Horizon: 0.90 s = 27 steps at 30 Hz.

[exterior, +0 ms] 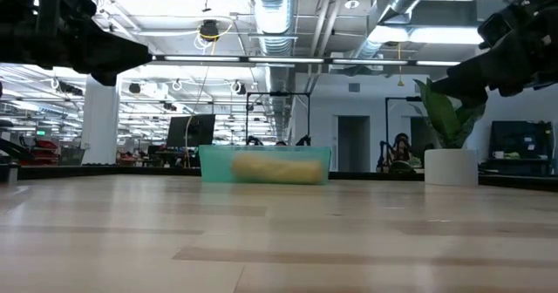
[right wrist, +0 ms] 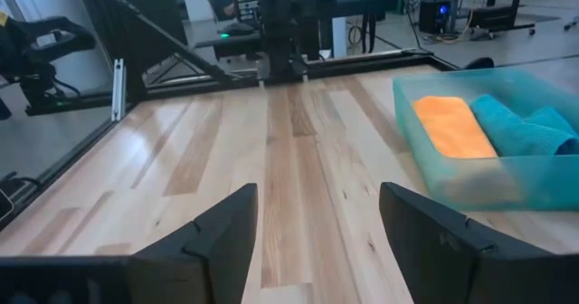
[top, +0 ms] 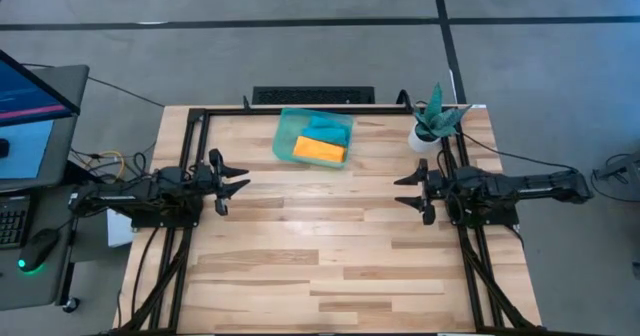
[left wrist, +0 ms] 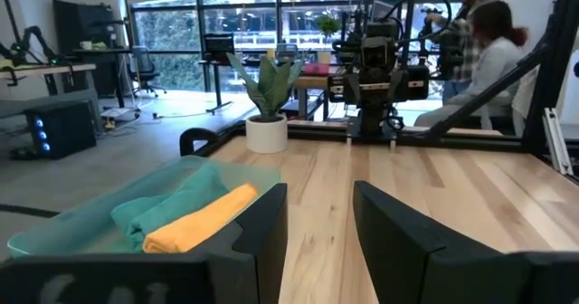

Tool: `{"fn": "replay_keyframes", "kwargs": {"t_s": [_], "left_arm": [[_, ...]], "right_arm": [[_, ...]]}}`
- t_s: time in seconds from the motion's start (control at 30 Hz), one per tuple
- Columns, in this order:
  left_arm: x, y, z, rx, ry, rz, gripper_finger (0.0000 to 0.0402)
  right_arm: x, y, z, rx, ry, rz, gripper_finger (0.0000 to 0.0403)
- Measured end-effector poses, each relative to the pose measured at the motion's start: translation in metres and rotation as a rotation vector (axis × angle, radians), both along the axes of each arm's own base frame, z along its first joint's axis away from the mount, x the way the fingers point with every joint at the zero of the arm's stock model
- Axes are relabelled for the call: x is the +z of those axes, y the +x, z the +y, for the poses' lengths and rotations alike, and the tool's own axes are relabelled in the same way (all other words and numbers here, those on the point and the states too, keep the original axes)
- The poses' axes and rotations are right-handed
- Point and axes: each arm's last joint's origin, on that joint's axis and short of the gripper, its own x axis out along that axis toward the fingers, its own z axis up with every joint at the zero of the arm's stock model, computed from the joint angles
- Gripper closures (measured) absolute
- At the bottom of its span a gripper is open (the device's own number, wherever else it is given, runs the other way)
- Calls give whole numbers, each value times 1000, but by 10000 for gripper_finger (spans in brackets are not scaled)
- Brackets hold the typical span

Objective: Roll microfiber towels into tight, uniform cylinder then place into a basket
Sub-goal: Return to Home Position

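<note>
The pale-green basket (top: 312, 137) stands on the table at the far middle. In it lie the rolled orange towel (top: 319, 150) and the rolled teal-blue towel (top: 328, 128), side by side; they also show in the left wrist view (left wrist: 201, 217) and the right wrist view (right wrist: 452, 126). My left gripper (top: 236, 180) is open and empty at the table's left edge. My right gripper (top: 408, 190) is open and empty at the table's right edge. Both are held above the table, well apart from the basket.
A small white pot with a green plant (top: 432, 124) stands at the far right corner, close to my right arm. A person (left wrist: 484, 55) sits in the room beyond the table's right side. The wooden table (top: 330, 256) shows bare boards between the grippers and toward the near edge.
</note>
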Motion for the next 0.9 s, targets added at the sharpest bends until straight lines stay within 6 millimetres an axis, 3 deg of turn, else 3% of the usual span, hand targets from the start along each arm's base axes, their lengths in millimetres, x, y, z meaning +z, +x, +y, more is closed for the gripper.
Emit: {"fn": "replay_keyframes", "kwargs": {"t_s": [0.9], "left_arm": [[0,0,0,-1,0,2,284]], "right_arm": [[0,0,0,1,0,-1,148]]}}
